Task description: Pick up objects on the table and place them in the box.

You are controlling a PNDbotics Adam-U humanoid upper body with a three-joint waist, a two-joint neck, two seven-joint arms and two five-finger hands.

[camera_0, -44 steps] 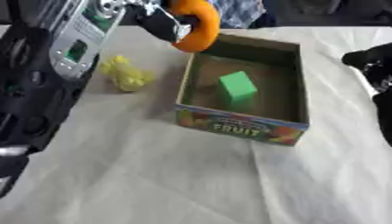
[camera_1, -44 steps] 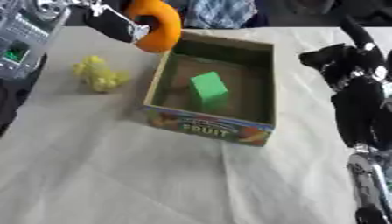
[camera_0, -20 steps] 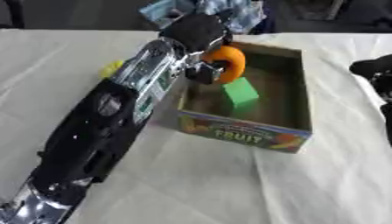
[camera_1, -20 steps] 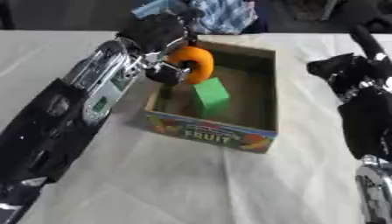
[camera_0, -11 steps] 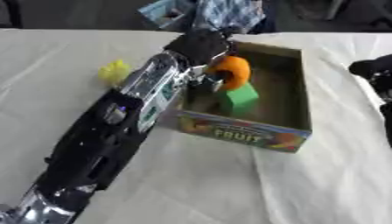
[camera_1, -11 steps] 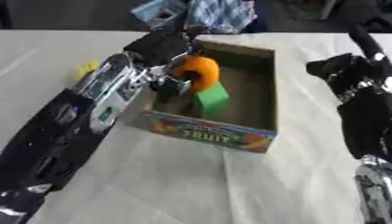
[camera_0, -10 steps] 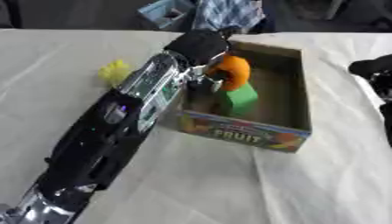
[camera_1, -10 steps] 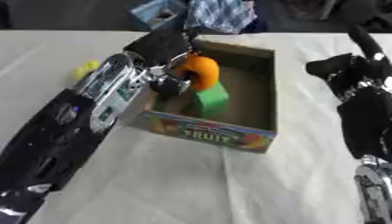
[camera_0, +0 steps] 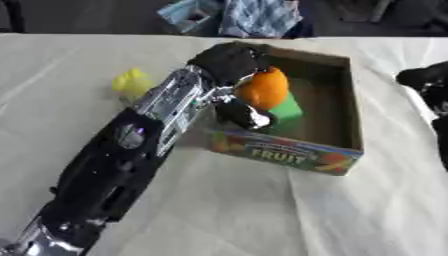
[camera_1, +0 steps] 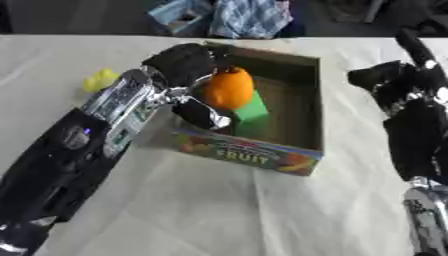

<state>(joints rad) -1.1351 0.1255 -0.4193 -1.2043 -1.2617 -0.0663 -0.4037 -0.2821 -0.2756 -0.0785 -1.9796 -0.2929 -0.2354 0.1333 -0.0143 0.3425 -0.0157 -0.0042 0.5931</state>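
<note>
Left eye view | left robot hand [camera_0: 234,85] releases orange [camera_0: 262,88] | over box [camera_0: 348,90]

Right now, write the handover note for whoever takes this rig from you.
Left hand: open at the orange object, letting it go inside the box.
Right hand: idle at the right edge, holds nothing; fingers unclear.
Done: green block lies in the box.
Left: draw back from the orange object, then fetch the yellow object from the cloth left of the box.
</note>
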